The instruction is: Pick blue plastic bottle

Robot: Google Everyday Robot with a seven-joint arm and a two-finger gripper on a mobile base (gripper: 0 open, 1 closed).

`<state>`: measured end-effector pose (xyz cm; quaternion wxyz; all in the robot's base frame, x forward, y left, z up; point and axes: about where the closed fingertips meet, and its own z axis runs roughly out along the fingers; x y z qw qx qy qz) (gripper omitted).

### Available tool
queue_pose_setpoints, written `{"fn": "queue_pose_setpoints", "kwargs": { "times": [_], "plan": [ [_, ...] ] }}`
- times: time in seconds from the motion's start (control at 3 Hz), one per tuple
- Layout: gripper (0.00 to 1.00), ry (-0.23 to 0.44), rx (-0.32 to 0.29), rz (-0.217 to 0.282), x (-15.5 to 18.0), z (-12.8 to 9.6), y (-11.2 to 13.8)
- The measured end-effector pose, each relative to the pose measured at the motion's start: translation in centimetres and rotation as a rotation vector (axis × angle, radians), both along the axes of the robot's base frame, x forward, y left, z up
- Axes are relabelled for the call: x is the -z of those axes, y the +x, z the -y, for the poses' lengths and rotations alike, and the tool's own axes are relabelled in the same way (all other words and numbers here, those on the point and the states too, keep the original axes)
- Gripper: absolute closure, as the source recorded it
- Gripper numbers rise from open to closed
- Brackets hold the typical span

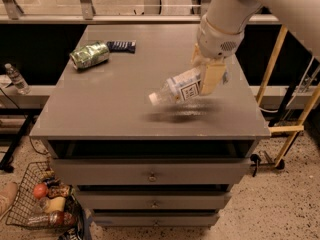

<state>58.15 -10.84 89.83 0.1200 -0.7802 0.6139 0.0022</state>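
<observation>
The blue plastic bottle (179,89) is a clear bottle with a pale blue-and-white label and a white cap pointing left. It hangs tilted in the air above the grey cabinet top (110,94), with its shadow on the surface below. My gripper (206,74) is shut on the bottle's rear end, its tan fingers (212,77) clamped on either side, at the right side of the cabinet top.
A crushed green can (89,55) and a small dark packet (121,45) lie at the back left of the top. A tiny clear water bottle (16,78) stands on a ledge at the left. A wire basket (42,201) with food sits on the floor. A yellow frame (292,119) stands at the right.
</observation>
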Motion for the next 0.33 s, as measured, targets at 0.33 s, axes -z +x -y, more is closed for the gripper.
{"fn": "queue_pose_setpoints", "kwargs": {
  "times": [0.33],
  "plan": [
    [1.0, 0.052, 0.004, 0.035, -3.45, 0.74, 1.28]
  ]
}}
